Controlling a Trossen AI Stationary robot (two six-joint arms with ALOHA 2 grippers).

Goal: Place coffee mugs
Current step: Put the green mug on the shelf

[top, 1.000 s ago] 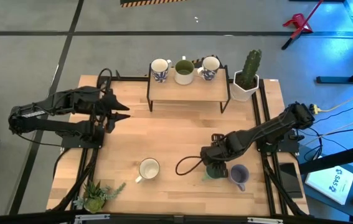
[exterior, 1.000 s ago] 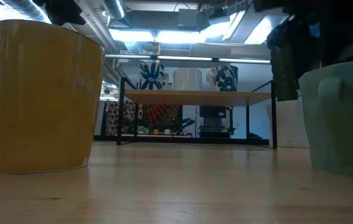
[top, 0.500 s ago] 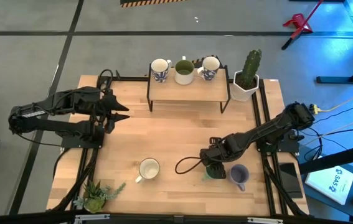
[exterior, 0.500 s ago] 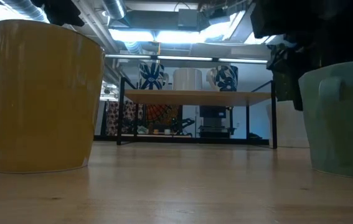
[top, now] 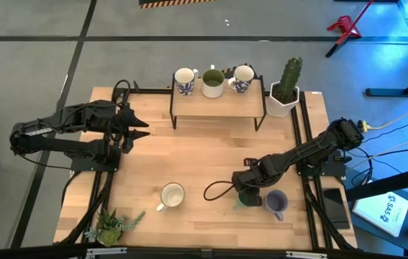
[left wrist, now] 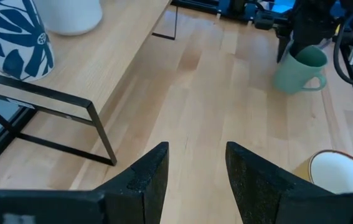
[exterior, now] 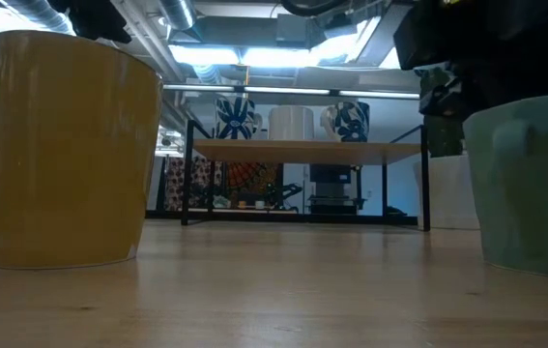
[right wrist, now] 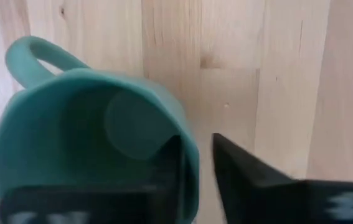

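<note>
Even overhead light, one blue cast, soft close-ups

Ceiling strips [exterior: 254, 53] glared brightly in the low view; the yellow mug [exterior: 66, 150] loomed large and soft. Blue light washed the floor beyond the counter's [top: 204, 162] far right corner. The teal mug [right wrist: 95, 143] was blurred in the right wrist view.

Teal mug [top: 247, 199] mostly hidden from above under right gripper [top: 247, 193]; cut off at the edge in the low view, and partly out of the right wrist view too. One finger [right wrist: 169, 180] inside the teal mug's rim, its tip blurred. Yellow mug [exterior: 69, 150] cropped, handle seen from above. From the left wrist, most of its rim, its white inside and some yellow side. Blue-patterned mug [left wrist: 11, 38] cut off.
</note>
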